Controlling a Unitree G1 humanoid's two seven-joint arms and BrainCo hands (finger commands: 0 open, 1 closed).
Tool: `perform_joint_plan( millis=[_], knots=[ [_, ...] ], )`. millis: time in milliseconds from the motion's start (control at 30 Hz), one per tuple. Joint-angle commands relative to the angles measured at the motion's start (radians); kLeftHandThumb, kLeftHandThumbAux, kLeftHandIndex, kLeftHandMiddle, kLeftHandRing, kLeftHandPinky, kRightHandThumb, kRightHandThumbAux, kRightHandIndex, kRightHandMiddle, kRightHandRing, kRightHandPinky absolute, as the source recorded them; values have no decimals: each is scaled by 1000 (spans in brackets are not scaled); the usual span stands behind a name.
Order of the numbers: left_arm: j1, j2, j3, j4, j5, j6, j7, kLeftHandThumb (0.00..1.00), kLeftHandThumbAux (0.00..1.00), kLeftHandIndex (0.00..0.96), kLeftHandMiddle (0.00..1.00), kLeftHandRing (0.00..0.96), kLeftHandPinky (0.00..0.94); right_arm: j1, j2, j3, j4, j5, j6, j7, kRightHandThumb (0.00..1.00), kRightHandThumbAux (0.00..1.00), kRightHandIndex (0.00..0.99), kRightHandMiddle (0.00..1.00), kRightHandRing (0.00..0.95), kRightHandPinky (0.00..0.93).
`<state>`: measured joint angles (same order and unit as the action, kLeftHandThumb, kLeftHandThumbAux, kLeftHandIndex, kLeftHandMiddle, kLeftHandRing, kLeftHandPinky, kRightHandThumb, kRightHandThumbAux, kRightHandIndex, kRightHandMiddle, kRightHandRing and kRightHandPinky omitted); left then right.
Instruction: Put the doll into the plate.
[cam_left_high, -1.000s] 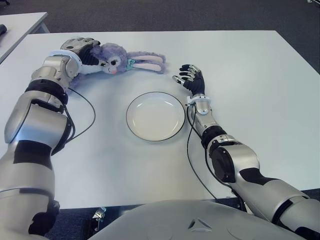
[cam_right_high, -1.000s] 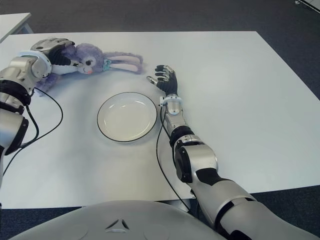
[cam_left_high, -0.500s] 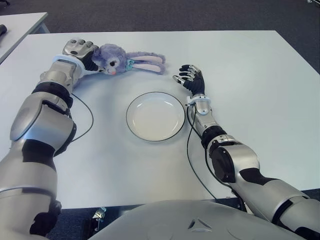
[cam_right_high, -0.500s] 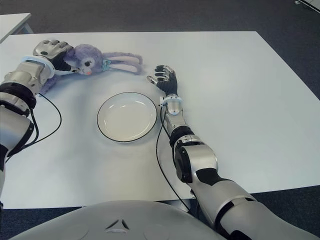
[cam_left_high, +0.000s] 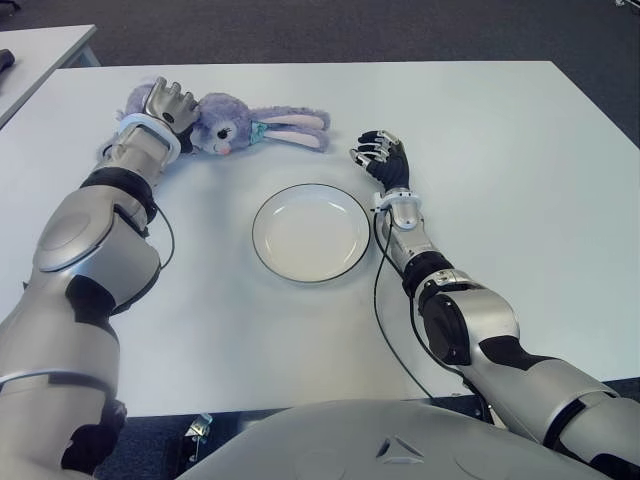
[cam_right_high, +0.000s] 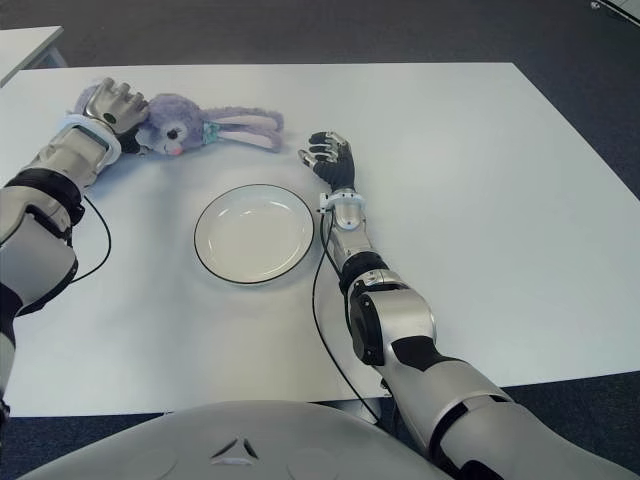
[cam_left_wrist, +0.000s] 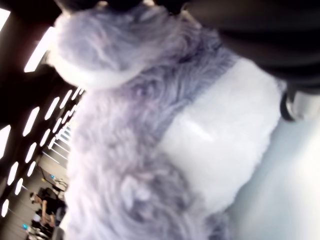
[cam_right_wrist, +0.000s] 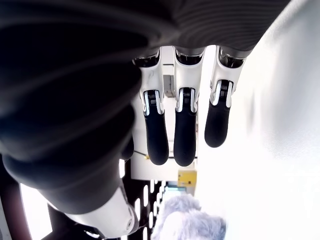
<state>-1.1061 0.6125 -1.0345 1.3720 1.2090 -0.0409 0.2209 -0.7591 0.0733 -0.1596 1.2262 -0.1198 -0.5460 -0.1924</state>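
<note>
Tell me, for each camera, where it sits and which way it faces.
Eye views: on the head, looking forward and down at the table; both arms show, the left hand on the doll, the right hand beside the plate.
Left wrist view: on the left wrist, pressed close to the doll's fur; dark parts of that hand at the edge.
Right wrist view: on the right wrist, along its half-curled fingers.
Shared: both wrist views show the doll.
</note>
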Motion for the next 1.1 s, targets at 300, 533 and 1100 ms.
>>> perform_joint_plan(
  millis=[300,533,1100],
  knots=[
    [68,-39,-61,38,41,-43,-85,445,260,0,0,0,0,202,51,-18,141,8,129,-11,319,907,334,355,352,332],
    [72,-41,-78,38,42,-41,-80,463,266,0,0,0,0,203,51,-20,141,10,125,-10,324,909,340,358,354,320],
    [120,-25,-58,31,8,-9,60,855,427,117,140,379,606,205,51,-24,140,10,120,-20,270,896,344,357,352,327]
  ],
)
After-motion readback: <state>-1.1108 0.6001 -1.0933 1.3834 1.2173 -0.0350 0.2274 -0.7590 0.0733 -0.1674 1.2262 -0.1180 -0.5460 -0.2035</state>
